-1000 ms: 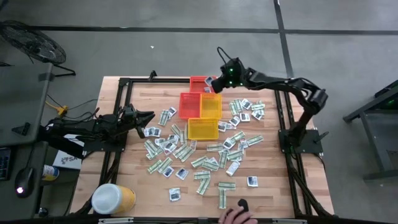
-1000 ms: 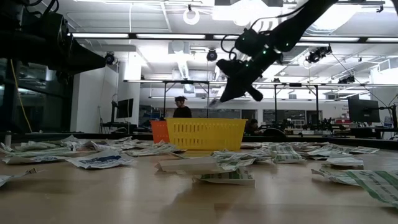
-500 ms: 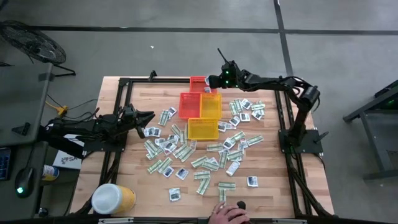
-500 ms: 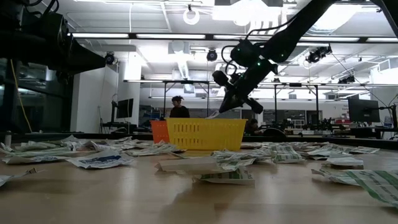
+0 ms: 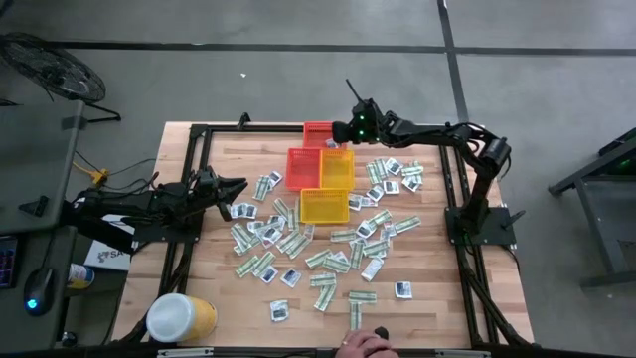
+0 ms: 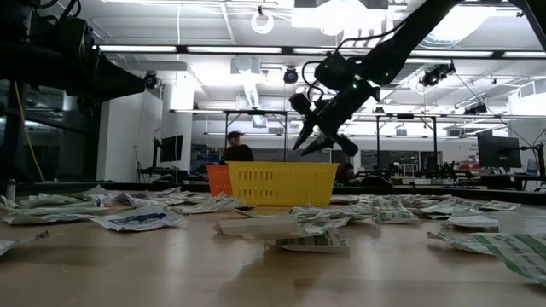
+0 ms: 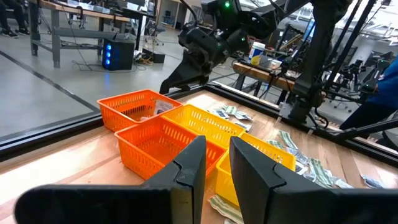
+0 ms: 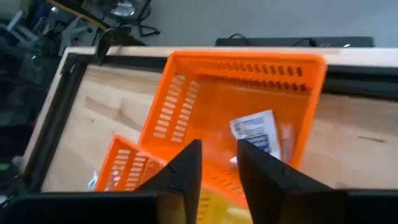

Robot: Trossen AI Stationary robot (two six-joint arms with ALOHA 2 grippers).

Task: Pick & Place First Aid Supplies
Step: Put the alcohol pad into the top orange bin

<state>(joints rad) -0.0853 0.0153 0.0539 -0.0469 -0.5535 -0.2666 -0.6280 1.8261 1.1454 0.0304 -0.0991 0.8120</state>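
The right gripper (image 8: 214, 163) hangs empty, fingers apart, above the far red plastic basket (image 5: 317, 132). Its wrist view shows the white square packet (image 8: 256, 129) lying inside, just below the fingers. A second ago the gripper was higher. The left gripper (image 7: 211, 163), slightly parted, waits at the left table edge.

Robotics lab or workshop, workbenches (image 7: 81, 15), monitors (image 6: 171, 147), ceiling strip lights (image 6: 162, 49), concrete floor (image 5: 248, 70), person (image 6: 236, 149) behind
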